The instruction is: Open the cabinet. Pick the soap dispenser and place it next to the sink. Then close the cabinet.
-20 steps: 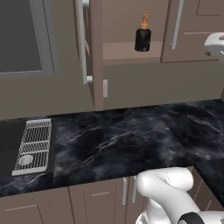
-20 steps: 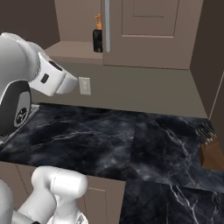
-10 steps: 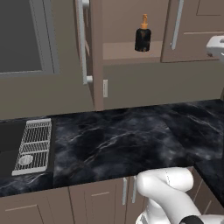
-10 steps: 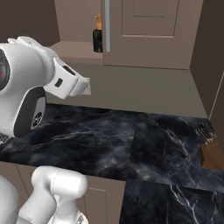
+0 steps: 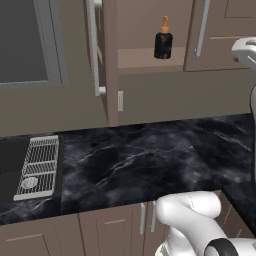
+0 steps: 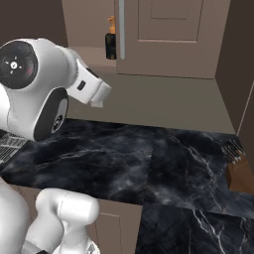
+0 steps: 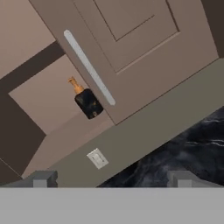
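Observation:
The cabinet [image 5: 225, 35] stands with its left door [image 5: 101, 55] swung open and its right door [image 6: 173, 39] closed. On the bottom shelf sits the black soap dispenser [image 5: 163, 41] with its orange pump, upright, just left of the right door's silver handle [image 6: 121, 30]. In the hand view the soap dispenser [image 7: 89, 103] appears tilted and well ahead of my gripper [image 7: 111, 179], whose fingertips [image 7: 43, 178] are spread wide with nothing between them. The sink [image 5: 10, 170] with its metal grid rack [image 5: 39, 167] lies at the far left of the counter.
Black marble counter [image 5: 150, 160] runs below the cabinet, with a wall outlet [image 5: 120, 100] above it. A grey-framed window [image 5: 25, 40] is at upper left. A knife block [image 6: 239, 172] stands at the right. My arm's large white link [image 6: 34, 94] rises left of the counter.
In the right base view my arm's upper link has swung up and to the right. The soap dispenser and cabinet doors have not moved.

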Robot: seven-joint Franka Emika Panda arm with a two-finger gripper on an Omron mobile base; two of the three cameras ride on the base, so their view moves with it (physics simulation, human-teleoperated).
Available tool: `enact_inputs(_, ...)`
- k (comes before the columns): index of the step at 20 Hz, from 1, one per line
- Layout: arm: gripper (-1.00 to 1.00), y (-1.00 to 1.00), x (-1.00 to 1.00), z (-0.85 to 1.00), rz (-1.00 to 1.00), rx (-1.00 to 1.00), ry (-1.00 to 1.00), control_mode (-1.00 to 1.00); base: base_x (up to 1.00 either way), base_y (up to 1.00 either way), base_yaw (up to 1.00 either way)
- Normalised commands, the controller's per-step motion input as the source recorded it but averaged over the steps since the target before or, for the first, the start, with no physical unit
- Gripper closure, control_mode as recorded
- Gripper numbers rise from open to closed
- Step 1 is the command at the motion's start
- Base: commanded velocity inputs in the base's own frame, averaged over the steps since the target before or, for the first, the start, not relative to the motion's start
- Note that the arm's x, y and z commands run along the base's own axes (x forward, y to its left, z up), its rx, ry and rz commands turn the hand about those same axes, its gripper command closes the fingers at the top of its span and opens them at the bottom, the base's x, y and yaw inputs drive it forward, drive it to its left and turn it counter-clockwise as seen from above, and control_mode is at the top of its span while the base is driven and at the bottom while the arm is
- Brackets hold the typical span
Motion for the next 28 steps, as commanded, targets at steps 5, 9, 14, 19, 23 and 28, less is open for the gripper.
enact_inputs(5, -1.0, 0.0, 0.44, 0.0, 0.0, 0.0, 0.15, -1.0, 0.0, 0.0, 0.0)
enact_inputs(9, -1.0, 0.0, 0.49, 0.0, 0.0, 0.09, 0.0, -1.0, 0.0, 0.0, 0.0)
enact_inputs(14, -1.0, 0.0, 0.51, 0.0, 0.0, 0.15, 0.0, -1.0, 0.0, 0.0, 0.0)
enact_inputs(19, -1.0, 0.0, 0.44, 0.01, 0.0, 0.12, 0.0, -1.0, 0.0, 0.0, 0.0)
enact_inputs(23, -1.0, -0.04, 0.11, 0.0, 0.0, 0.03, -0.03, -1.0, 0.0, 0.0, 0.0)
enact_inputs(28, -1.0, -0.07, 0.09, -0.03, 0.03, 0.0, -0.12, -1.0, 0.0, 0.0, 0.0)
